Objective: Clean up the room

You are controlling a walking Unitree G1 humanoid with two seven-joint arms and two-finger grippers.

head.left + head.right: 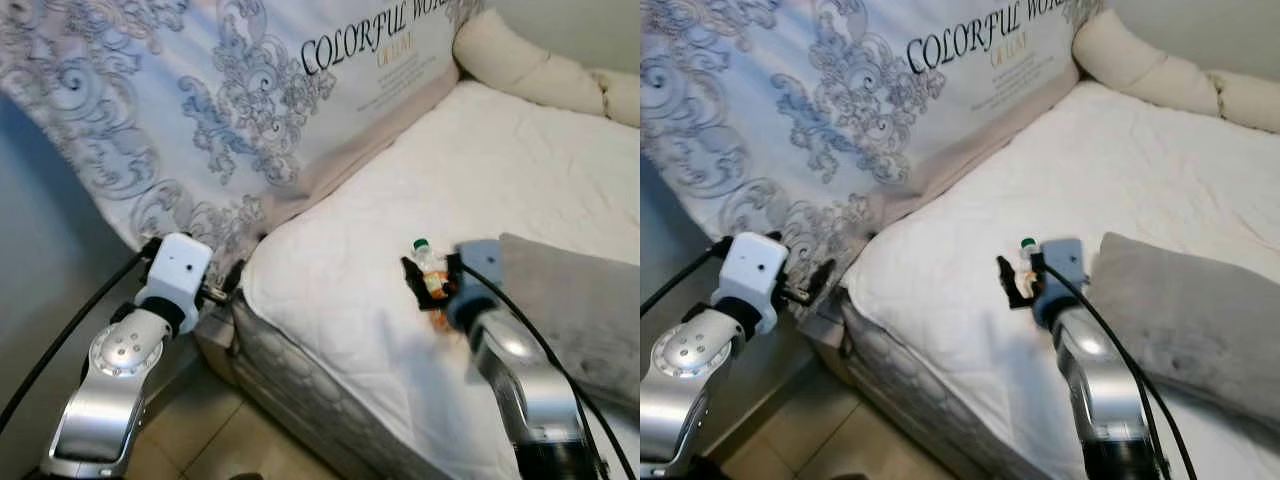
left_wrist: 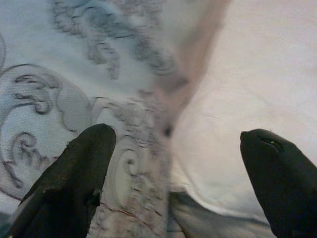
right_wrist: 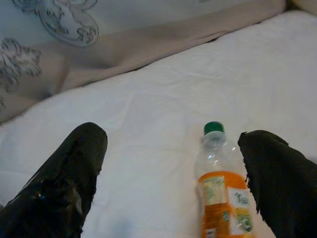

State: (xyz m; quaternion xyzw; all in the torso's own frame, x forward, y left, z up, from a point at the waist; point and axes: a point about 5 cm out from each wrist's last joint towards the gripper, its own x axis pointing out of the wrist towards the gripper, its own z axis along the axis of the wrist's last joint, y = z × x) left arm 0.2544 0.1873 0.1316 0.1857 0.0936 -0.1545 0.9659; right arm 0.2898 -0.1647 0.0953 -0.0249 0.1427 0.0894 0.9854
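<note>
Right pincer (image 3: 168, 178) spread wide, straddling bottle (image 3: 221, 193) on bed (image 1: 520, 170), not yet touching. Bottle lying flat, green cap away from wrist, near grey pillow (image 1: 590, 310). Likely light, smooth plastic, apt to roll; best gripped mid-body across orange label. Left pincer (image 2: 173, 183) released, idle by bed corner.

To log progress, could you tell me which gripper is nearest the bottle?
The right gripper: its open fingers flank the green-capped orange bottle lying on the white bed. The left gripper is at the bed's corner.
</note>
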